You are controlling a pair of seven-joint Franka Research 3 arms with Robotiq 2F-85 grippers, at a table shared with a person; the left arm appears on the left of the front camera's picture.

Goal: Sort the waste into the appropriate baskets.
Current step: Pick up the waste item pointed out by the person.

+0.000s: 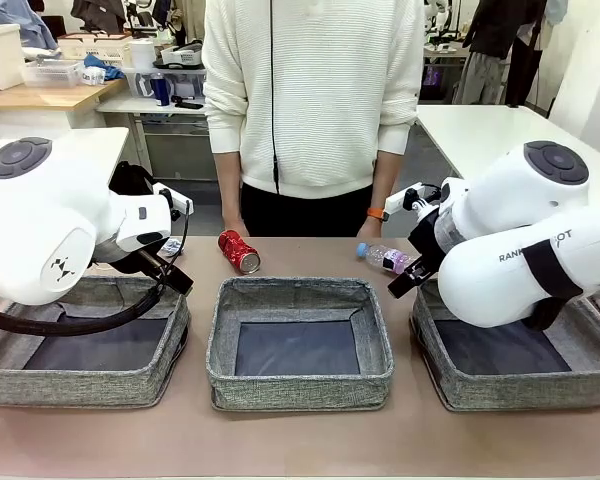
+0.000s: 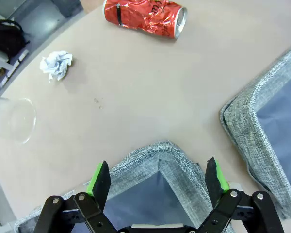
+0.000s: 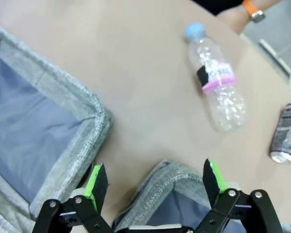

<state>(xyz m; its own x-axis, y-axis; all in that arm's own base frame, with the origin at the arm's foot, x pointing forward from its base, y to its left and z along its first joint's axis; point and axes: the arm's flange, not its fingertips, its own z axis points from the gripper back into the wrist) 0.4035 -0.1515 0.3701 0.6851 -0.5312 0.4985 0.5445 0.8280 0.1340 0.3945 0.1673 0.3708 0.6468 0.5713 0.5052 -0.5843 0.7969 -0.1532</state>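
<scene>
Both jaws wide, empty — waste on the worktop [image 2: 150,97].
Red can [image 2: 144,18] lies ahead of the left jaws, long axis crosswise — bottle [image 3: 216,82] ahead of the right jaws, slanting away.

The red can [image 2: 144,18] is crumpled, glossy metal. Near the can, the paper wad [image 2: 56,65] looks matt and creased, and the cup [image 2: 12,120] is clear, smooth plastic. The baskets [image 1: 300,385] are coarse grey woven cloth. The counter [image 2: 150,97] is smooth and matt.

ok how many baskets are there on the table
3, side by side: left basket, middle basket, right basket. None looks likely to be hidden.
</scene>
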